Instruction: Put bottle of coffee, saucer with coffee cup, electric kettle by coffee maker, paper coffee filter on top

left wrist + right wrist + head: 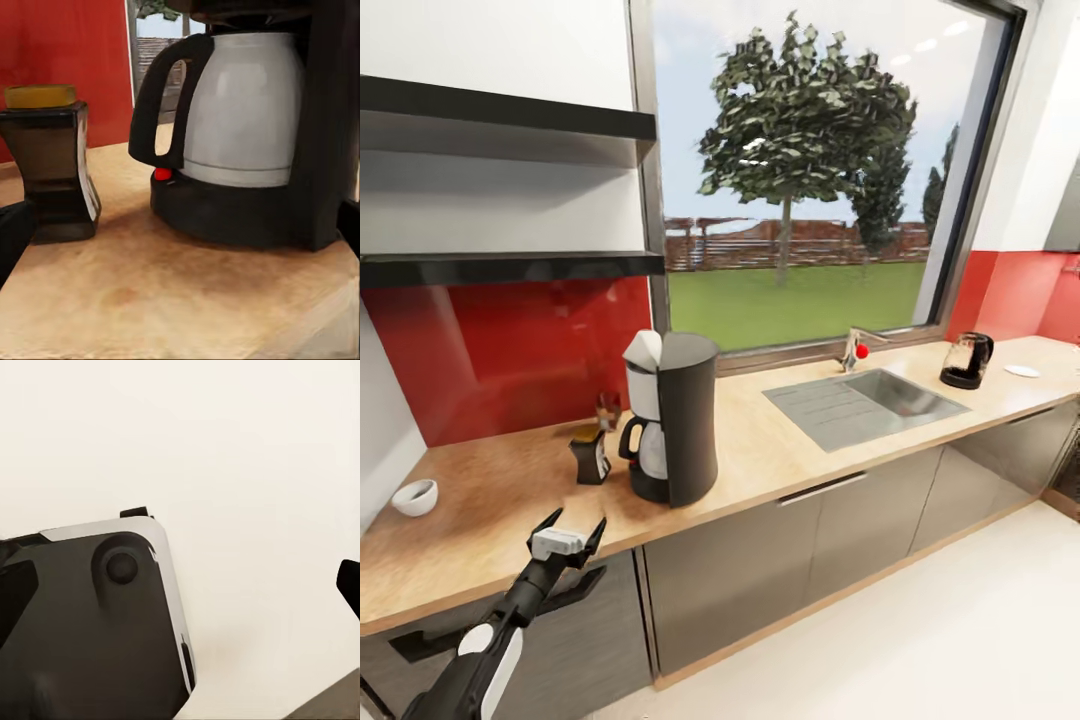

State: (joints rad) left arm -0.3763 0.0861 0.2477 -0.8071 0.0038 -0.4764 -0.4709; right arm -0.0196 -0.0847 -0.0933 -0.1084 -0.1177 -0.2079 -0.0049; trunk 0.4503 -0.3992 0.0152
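The black coffee maker [678, 420] stands on the kitchen countertop [780, 455], with a white paper coffee filter [643, 350] on its front top. Just left of it is the bottle of coffee [590, 455], dark with an orange cap. A white coffee cup [415, 497] sits at the counter's far left. Far right, the electric kettle [967, 360] stands beside the white saucer [1022, 371]. My left gripper [567, 535] hovers open over the counter's front edge, pointing at the bottle [49, 169] and the carafe [240, 112]. My right gripper [180, 589] is open above the floor.
Two black kitchen shelves [510, 268] hang on the wall at upper left, both bare. A steel sink [865, 400] with a faucet [855, 350] lies between the coffee maker and the kettle. Grey cabinet fronts [760, 570] run below. The robot's base [97, 622] is under the right wrist.
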